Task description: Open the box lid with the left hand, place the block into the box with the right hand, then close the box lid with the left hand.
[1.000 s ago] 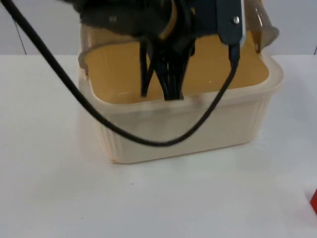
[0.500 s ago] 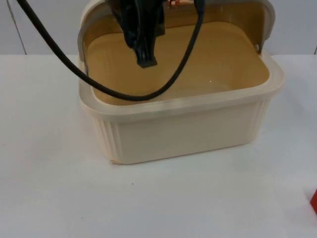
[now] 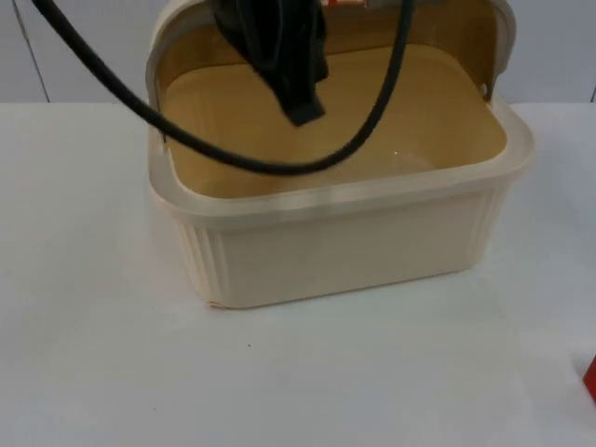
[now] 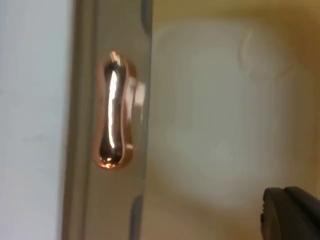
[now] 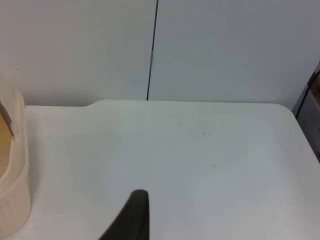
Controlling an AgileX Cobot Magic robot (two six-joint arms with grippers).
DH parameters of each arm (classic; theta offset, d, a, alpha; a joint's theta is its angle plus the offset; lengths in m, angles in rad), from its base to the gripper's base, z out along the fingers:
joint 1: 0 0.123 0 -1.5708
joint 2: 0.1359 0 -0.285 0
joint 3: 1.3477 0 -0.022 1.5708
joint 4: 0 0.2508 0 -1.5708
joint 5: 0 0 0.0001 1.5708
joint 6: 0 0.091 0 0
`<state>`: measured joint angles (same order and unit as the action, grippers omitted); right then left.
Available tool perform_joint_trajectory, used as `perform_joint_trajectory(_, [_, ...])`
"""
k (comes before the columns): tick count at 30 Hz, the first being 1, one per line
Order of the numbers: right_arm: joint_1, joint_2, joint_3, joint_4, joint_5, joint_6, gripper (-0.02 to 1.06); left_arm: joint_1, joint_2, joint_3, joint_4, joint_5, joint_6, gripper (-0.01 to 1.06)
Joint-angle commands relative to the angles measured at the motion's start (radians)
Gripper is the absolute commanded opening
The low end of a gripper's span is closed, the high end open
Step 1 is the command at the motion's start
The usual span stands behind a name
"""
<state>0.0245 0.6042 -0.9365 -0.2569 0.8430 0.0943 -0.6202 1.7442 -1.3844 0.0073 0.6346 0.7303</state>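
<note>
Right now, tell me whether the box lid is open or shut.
Open. The lid stands upright behind the box, its copper knob near the left gripper; the box's interior is bare.

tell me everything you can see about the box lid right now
The box lid is swung up and stands open behind the cream plastic box, hinged at the back corners. It is smooth, tan inside with a pale rim, and carries a shiny copper-coloured knob on its edge. The left claw hangs just in front of it, above the box's bare interior.
</note>
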Motion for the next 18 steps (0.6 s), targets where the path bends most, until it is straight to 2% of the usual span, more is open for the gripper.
perform_joint_trajectory(1, [-0.001,0.0,-0.01,0.0,-0.001,0.002,0.97,-0.01,-0.05,-0.006,-0.085,0.036,-0.013,0.0])
perform_joint_trajectory(5, [-0.001,0.0,-0.01,0.003,-0.001,0.002,0.97,-0.01,-0.126,-0.006,-0.193,0.046,-0.013,0.0])
perform_joint_trajectory(9, [-0.001,0.0,-0.01,0.024,-0.001,0.002,0.97,-0.007,-0.24,-0.006,-0.34,0.019,-0.056,0.0])
perform_joint_trajectory(11, [-0.001,0.0,-0.01,0.03,-0.001,0.002,0.97,-0.007,-0.268,-0.006,-0.34,0.003,-0.09,0.0])
perform_joint_trajectory(15, [-0.001,0.0,-0.01,0.033,-0.005,0.002,0.97,0.001,-0.368,-0.006,-0.337,-0.103,-0.239,0.0])
perform_joint_trajectory(18, [-0.001,0.0,-0.01,0.035,-0.005,0.002,0.97,0.025,-0.408,-0.006,-0.337,-0.147,-0.309,0.0])
